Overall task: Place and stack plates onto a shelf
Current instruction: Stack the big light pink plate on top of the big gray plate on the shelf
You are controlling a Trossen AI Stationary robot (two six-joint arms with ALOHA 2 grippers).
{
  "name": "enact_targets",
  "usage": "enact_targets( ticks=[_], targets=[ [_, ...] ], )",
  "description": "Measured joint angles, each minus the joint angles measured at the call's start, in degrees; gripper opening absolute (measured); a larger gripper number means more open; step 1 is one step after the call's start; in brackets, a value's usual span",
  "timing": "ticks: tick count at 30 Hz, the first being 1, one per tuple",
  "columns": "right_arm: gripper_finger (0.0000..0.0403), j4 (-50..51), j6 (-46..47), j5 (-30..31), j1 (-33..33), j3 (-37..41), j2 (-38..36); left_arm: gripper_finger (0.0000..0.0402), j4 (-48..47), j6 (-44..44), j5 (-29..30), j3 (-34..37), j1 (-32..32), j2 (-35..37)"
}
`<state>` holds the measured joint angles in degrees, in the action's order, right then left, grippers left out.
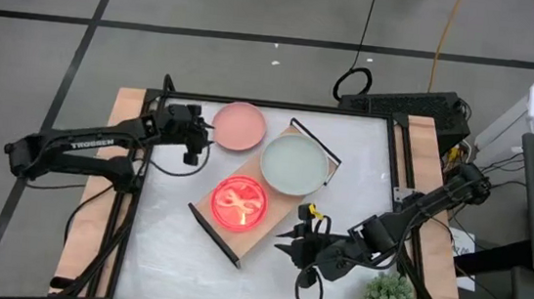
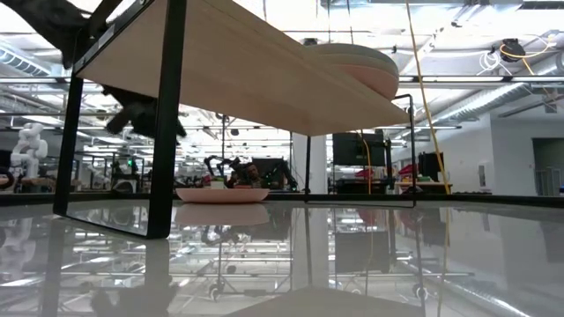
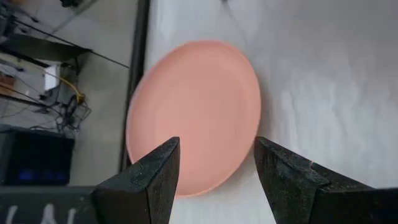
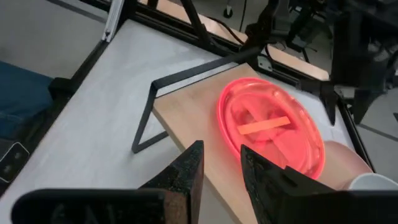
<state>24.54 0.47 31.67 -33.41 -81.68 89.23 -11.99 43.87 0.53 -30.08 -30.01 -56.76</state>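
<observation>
Matte dusty pink round plate (image 1: 239, 125) lies flat on the white worktop (image 1: 169, 248), just beside the far end of the long light-wood shelf with black metal frame ends (image 1: 223, 232); not on the shelf yet. Shelf already carries a pale grey round plate (image 1: 293, 164) at its far end and a translucent neon pink plate (image 1: 239, 204) with an orange piece in it nearer the middle. Left gripper (image 3: 214, 168) hovers right at the dusty pink plate's edge, fingers parted wide, holding nothing. Right gripper (image 4: 221, 168) waits near the shelf's front end, fingers slightly apart and empty. Risks, as I judge them: plate lies flat with a low rim, so fingers could skid off or push it toward the worktop edge beside it; a one-sided rim pinch could let it tilt and slip in transit; lifting across, it may clip the shelf frame or knock the grey plate; stacking off-centre on the grey plate could leave it sliding.
</observation>
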Motion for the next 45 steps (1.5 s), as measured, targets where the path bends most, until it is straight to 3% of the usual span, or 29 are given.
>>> enact_targets(
  ticks=[13,38,41,45],
  targets=[
    [0.0089,-1.18,-1.71,0.10,2.61,1.60,-0.02,0.0211,3.17,9.70,0.12,-0.01,-3.62,-16.46],
    [0.0089,-1.03,-2.77,-0.18,3.43,1.60,-0.02,0.0211,14.50,15.67,-0.50,-0.25,-5.43,-28.55],
    [0.0089,-1.03,-2.81,-0.17,3.43,1.60,-0.02,0.0198,14.58,15.85,-0.47,-0.22,-5.46,-28.63],
    [0.0089,-1.03,-2.86,-0.16,3.43,1.60,-0.02,0.0145,14.54,16.57,-0.47,-0.14,-5.46,-28.73]
  ],
)
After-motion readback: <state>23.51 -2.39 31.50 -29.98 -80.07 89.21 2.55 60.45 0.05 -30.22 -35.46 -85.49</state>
